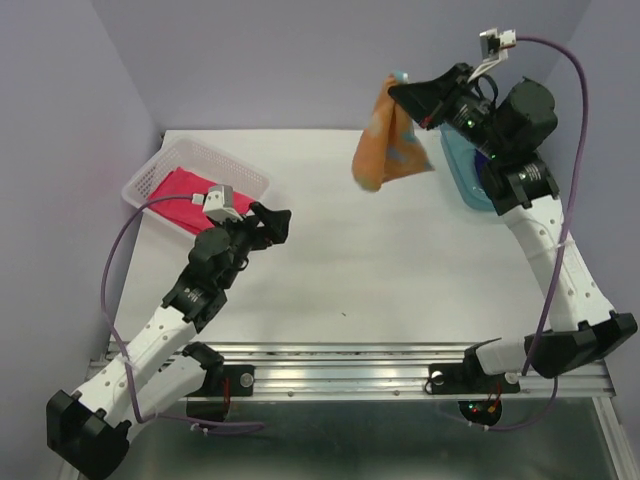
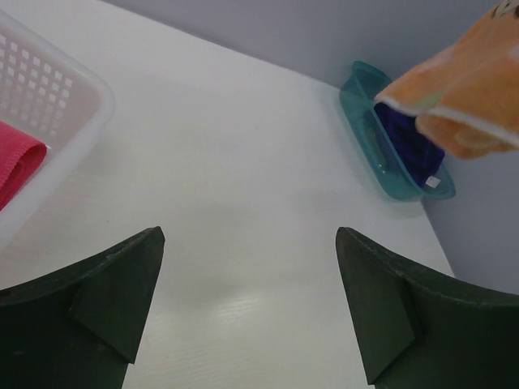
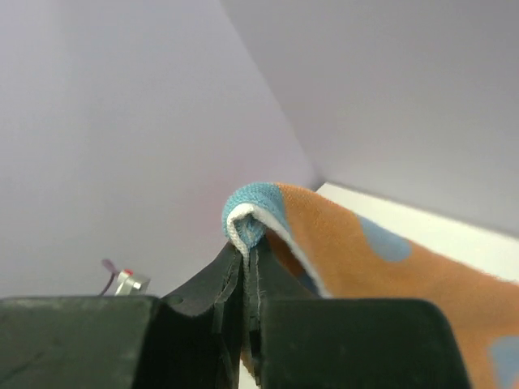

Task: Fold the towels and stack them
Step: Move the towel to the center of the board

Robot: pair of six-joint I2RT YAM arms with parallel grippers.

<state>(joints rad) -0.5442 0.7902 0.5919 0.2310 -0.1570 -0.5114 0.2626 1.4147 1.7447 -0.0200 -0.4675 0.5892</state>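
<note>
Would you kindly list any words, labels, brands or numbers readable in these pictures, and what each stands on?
No text is readable in any view.
The white tag on the dark purple-blue towel in the teal tray: too small and blurred to read.
The orange polka-dot towel and the pink-red towel: no lettering visible.

Pale lilac walls [image 1: 300, 60] meet in a corner behind the white surface [image 1: 350, 270]; a metal rail [image 1: 400, 375] lines its near edge.

White-shelled left arm [image 1: 150, 340] and right arm [image 1: 557, 268] carry black joints and a looping purple cable [image 1: 583, 80] each.
</note>
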